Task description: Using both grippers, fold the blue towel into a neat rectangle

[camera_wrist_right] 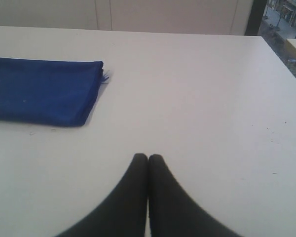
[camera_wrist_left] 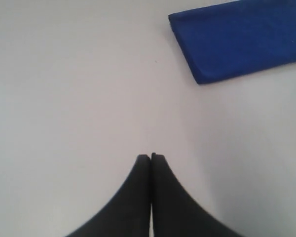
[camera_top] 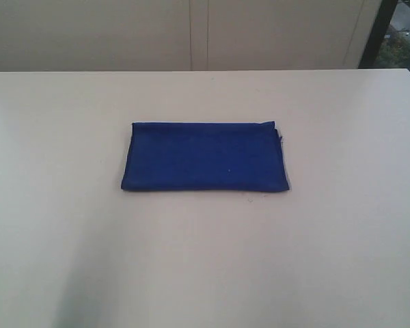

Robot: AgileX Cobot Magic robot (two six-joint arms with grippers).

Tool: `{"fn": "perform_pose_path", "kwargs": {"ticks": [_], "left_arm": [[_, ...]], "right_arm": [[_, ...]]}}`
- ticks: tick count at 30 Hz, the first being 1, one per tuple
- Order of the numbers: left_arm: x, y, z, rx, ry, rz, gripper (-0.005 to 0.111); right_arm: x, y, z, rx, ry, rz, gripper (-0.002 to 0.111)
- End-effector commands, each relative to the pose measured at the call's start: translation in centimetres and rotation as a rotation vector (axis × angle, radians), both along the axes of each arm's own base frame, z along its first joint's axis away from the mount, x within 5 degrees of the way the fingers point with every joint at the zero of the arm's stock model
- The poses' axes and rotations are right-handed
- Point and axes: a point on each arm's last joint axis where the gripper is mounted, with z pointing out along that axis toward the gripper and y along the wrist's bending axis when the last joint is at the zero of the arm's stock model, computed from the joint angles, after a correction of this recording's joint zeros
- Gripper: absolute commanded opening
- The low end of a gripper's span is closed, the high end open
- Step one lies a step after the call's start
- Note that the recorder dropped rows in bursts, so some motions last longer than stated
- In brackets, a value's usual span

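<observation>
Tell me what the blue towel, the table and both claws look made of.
The blue towel: soft matte cloth, going by its rounded folded edges and a loose thread; weave too blurred to tell. The table: smooth pale surface with a faint sheen, perhaps laminate. The left claw and right claw: smooth matte black, plastic or coated metal; cannot tell.

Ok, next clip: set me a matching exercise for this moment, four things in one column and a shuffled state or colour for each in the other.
Things
1. blue towel
2. right gripper
3. table
4. loose thread

States
A. white, with the cloth lying on it
B. jaws shut, holding nothing, apart from the cloth
C. sticks out at one corner of the cloth
D. folded into a flat rectangle

Pairs: 1-D, 2-B, 3-A, 4-C
</observation>
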Motion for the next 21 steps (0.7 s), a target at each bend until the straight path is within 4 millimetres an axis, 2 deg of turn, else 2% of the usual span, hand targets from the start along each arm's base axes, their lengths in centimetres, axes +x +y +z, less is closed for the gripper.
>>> {"fn": "perform_pose_path", "kwargs": {"ticks": [1, 8, 14, 21], "left_arm": [[-1.2, 0.5, -2.8, 0.032, -0.055, 0.046, 0.000], [-1.9, 1.0, -8.0, 0.057, -0.153, 0.088, 0.000], [-2.5, 1.1, -11.7, 0.081, -0.153, 0.082, 0.000], [-2.4, 1.1, -12.0, 0.086, -0.157, 0.084, 0.000]], "right_arm": [[0.0, -0.1, 0.0, -0.006, -0.015, -0.006, 0.000], [0.0, -0.1, 0.0, -0.006, -0.015, -0.006, 0.000], [0.0, -0.1, 0.0, -0.006, -0.015, -0.006, 0.000], [0.0, -0.1, 0.0, -0.006, -0.015, -0.006, 0.000]]}}
